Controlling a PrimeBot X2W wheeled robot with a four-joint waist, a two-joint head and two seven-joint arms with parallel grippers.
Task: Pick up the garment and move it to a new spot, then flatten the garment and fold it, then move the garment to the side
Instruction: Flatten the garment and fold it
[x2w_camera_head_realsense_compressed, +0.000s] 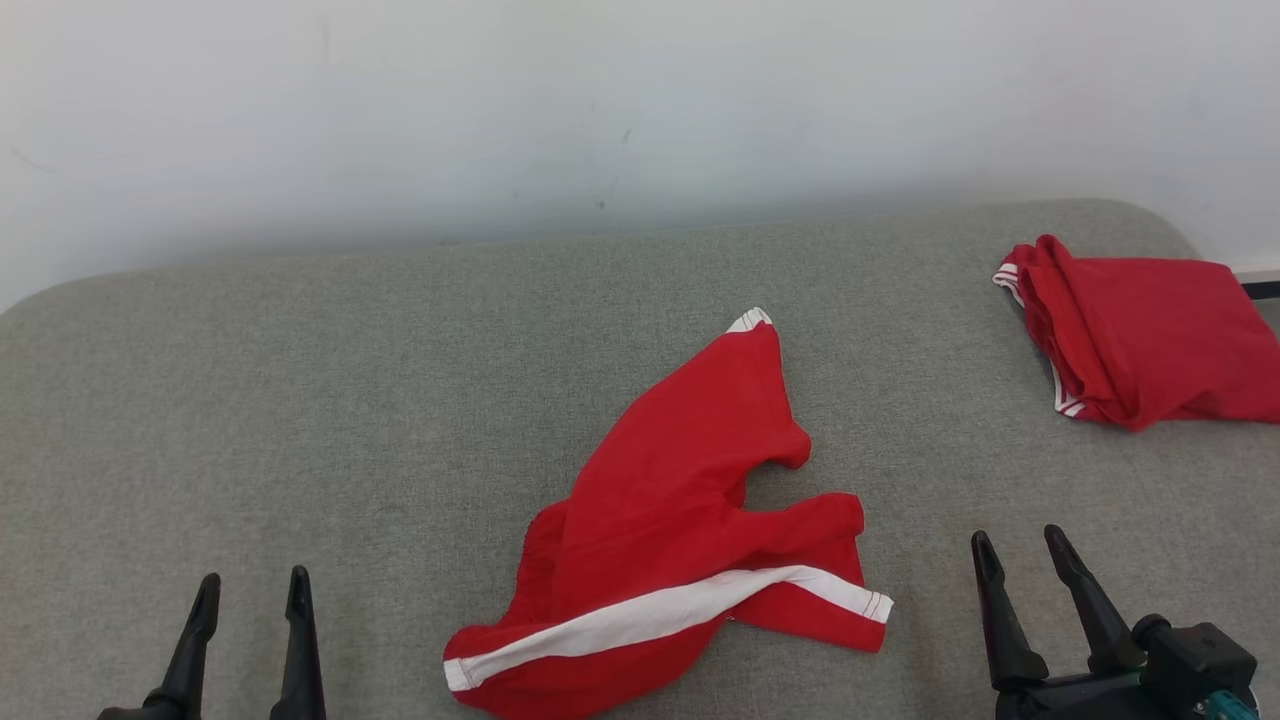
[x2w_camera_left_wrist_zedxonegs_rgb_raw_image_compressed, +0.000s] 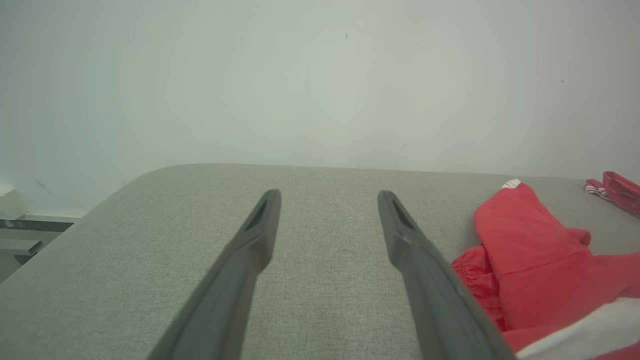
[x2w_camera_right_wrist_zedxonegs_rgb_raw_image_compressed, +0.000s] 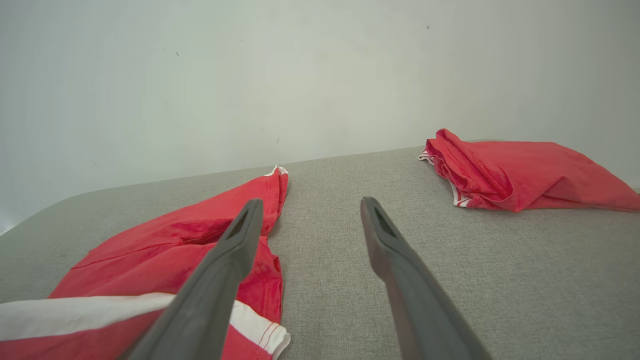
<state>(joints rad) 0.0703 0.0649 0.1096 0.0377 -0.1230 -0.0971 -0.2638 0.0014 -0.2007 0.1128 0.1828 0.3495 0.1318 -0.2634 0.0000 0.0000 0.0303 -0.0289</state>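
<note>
The head camera looks down from high at the grey counter (x2w_camera_head_realsense_compressed: 300, 400), while both wrist cameras sit low, facing the wall (x2w_camera_left_wrist_zedxonegs_rgb_raw_image_compressed: 300, 75), and all see the crumpled red garment (x2w_camera_head_realsense_compressed: 680, 500).

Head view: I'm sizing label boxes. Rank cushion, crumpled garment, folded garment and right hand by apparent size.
1. cushion
2. crumpled garment
3. folded garment, cut off by the frame edge
4. right hand, nearer the camera and partly out of frame
</note>
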